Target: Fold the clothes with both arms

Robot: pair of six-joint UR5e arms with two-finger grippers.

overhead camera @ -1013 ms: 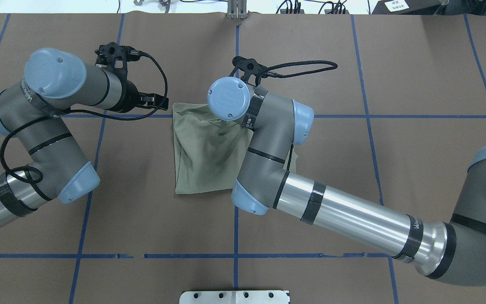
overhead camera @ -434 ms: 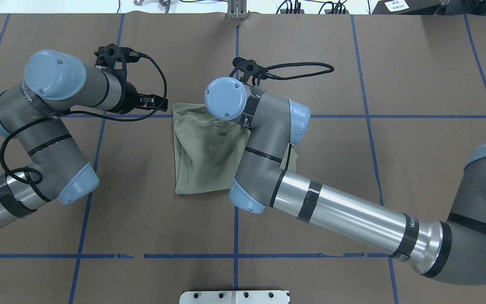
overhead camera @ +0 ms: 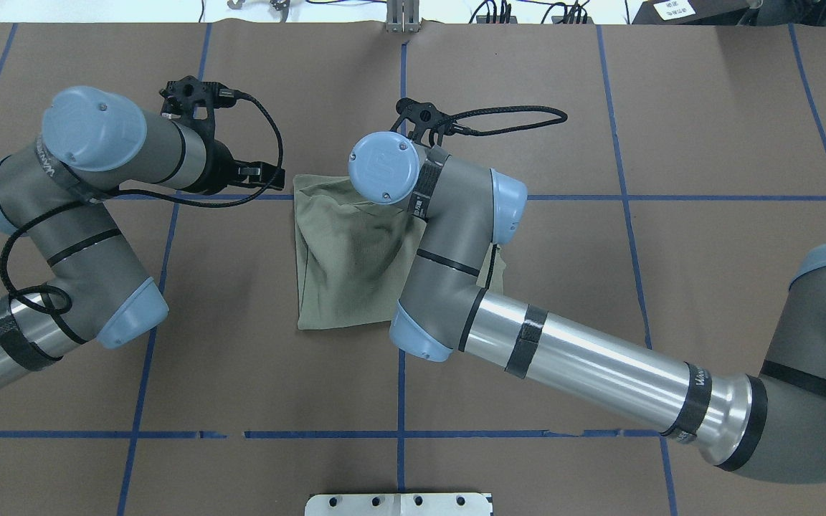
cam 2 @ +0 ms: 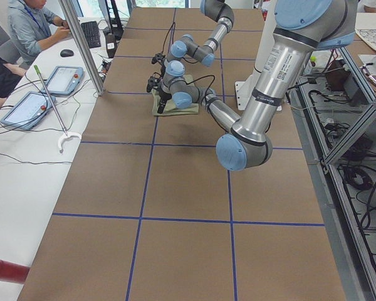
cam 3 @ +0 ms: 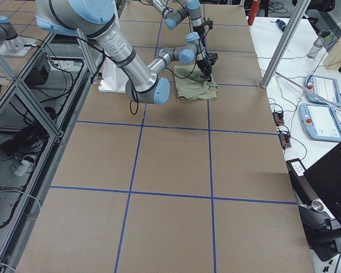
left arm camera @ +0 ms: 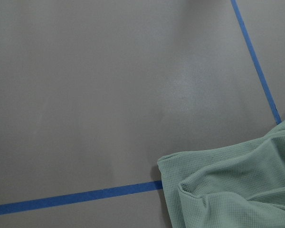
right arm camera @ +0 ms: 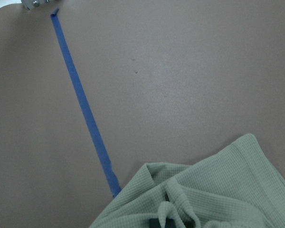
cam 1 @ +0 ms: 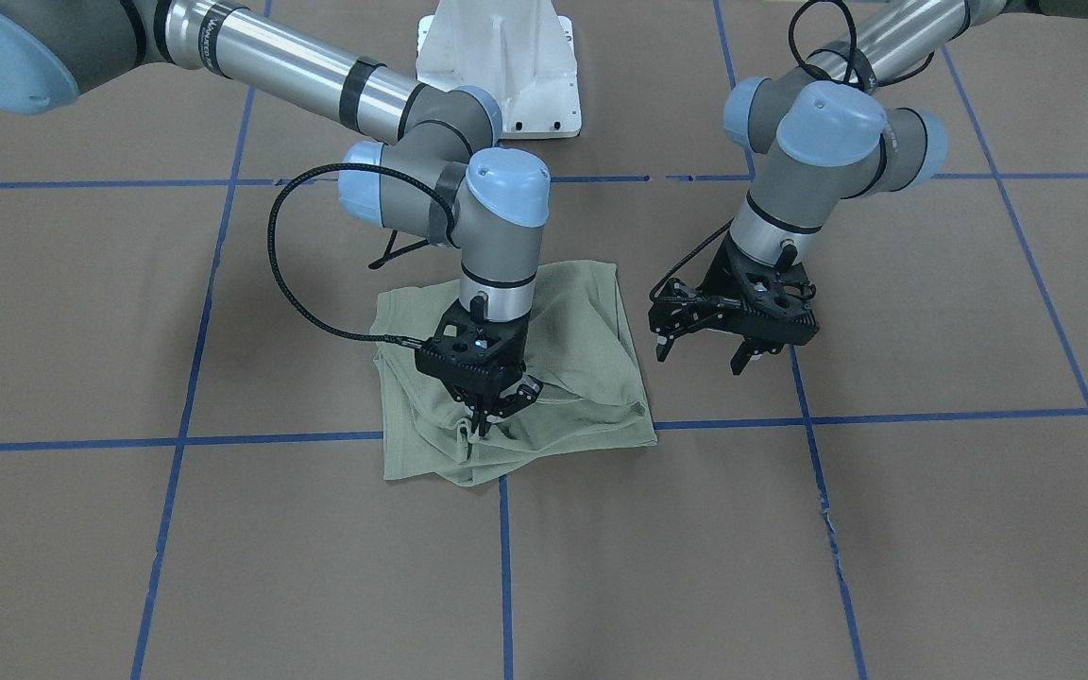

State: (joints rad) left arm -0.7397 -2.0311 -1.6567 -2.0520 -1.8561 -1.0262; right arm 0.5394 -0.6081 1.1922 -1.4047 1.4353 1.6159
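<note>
The pale sage-green shirt (cam 1: pixel 582 349) lies folded into a rough square at the table's middle, with a rumpled far edge (overhead camera: pixel 345 258). My right gripper (cam 1: pixel 481 416) points down at a slant over that far edge, its jaws closed on a raised pinch of fabric; in the overhead view its own wrist hides it. The right wrist view shows bunched knit (right arm camera: pixel 213 190) at the bottom. My left gripper (cam 1: pixel 703 354) is open and empty, hovering just beside the shirt's left edge (overhead camera: pixel 269 175). The left wrist view shows the shirt's corner (left arm camera: pixel 237 190).
The table is brown paper with a blue tape grid (cam 1: pixel 827 416). The white pedestal base (cam 1: pixel 497 66) stands at the robot's side. In the left side view, operators (cam 2: pixel 31 25) sit at a side table with tablets (cam 2: pixel 28 110) and a metal post (cam 2: pixel 81 44).
My right arm shifted slightly towards the left over the shirt, then held still. The left arm barely moved.
</note>
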